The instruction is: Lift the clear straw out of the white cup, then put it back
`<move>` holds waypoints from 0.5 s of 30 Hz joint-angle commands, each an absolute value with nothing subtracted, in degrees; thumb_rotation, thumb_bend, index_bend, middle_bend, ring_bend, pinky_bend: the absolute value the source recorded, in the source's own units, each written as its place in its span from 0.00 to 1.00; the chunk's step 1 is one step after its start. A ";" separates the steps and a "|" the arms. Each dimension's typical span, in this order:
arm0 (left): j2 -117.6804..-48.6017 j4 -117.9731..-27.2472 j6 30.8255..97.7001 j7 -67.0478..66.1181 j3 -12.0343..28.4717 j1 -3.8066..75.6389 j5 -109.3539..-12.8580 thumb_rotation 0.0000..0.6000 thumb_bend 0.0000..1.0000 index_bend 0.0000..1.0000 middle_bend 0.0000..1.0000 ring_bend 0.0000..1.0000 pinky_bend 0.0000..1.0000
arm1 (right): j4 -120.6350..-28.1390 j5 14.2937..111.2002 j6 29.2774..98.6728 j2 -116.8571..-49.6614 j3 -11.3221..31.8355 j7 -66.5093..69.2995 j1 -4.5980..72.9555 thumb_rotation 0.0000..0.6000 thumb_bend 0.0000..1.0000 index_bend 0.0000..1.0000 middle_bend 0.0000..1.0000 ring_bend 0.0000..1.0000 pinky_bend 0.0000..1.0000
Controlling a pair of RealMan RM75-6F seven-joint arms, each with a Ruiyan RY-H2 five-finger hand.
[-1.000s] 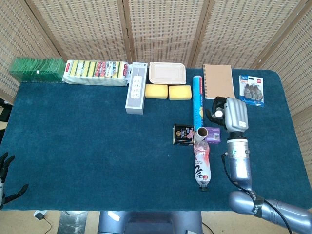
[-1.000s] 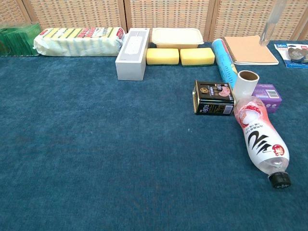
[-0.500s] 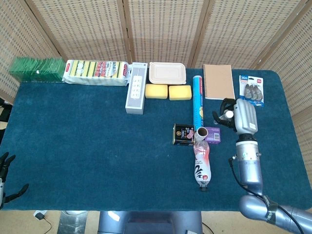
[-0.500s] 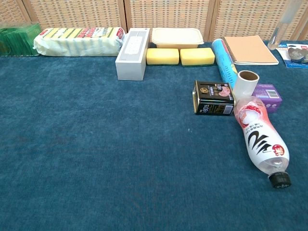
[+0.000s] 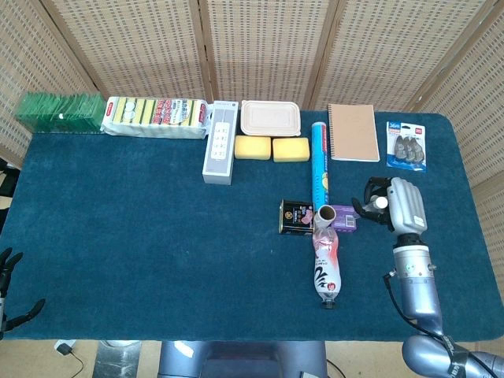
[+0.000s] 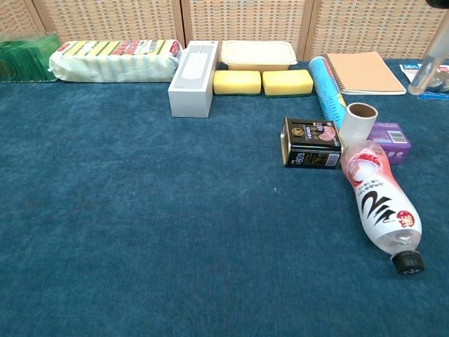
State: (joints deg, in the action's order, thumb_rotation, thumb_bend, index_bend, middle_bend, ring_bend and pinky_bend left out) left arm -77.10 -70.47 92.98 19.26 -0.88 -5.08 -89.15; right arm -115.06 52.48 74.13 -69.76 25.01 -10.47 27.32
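Note:
The white cup (image 5: 325,214) stands upright between a black tin and a purple box, with its mouth empty; the chest view shows the cup (image 6: 358,121) just behind the fallen bottle. My right hand (image 5: 394,203) hovers to the right of the cup and grips the clear straw (image 6: 428,67), which hangs tilted at the chest view's right edge, well clear of the cup. From the head view only the straw's top end (image 5: 381,202) shows, inside the fingers. My left hand (image 5: 9,287) is at the table's near left corner, fingers apart and holding nothing.
A pink-labelled bottle (image 5: 327,268) lies on its side just in front of the cup. A black tin (image 5: 295,216) and a purple box (image 5: 343,216) flank the cup. A blue tube (image 5: 319,161), notebook (image 5: 353,131), sponges and a power strip (image 5: 220,153) line the back.
My right hand has moved right and nearer the table's front edge, carrying the straw with it. In the chest view the straw has shifted right and lower. The cup has not moved.

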 commanded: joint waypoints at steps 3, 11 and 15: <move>-77.19 -70.18 93.22 19.69 -0.85 -5.56 -88.55 1.00 0.20 0.07 0.00 0.00 0.15 | -121.99 52.13 75.61 -70.59 24.49 -9.85 27.71 1.00 0.41 0.81 1.00 1.00 1.00; -76.81 -70.61 94.77 19.59 -1.07 -6.09 -89.44 1.00 0.19 0.07 0.00 0.00 0.15 | -124.14 48.44 79.07 -70.27 27.95 -10.11 29.24 1.00 0.41 0.82 1.00 1.00 1.00; -76.97 -70.30 93.64 19.75 -0.66 -5.80 -88.47 1.00 0.19 0.07 0.00 0.00 0.15 | -128.86 54.22 76.08 -72.02 20.43 -17.06 31.13 1.00 0.41 0.82 1.00 1.00 1.00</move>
State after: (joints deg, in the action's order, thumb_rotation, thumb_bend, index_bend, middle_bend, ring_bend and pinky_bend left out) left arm -76.93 -70.34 94.02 19.81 -0.81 -5.97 -88.75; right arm -126.29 58.44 76.57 -69.85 24.68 -11.08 28.47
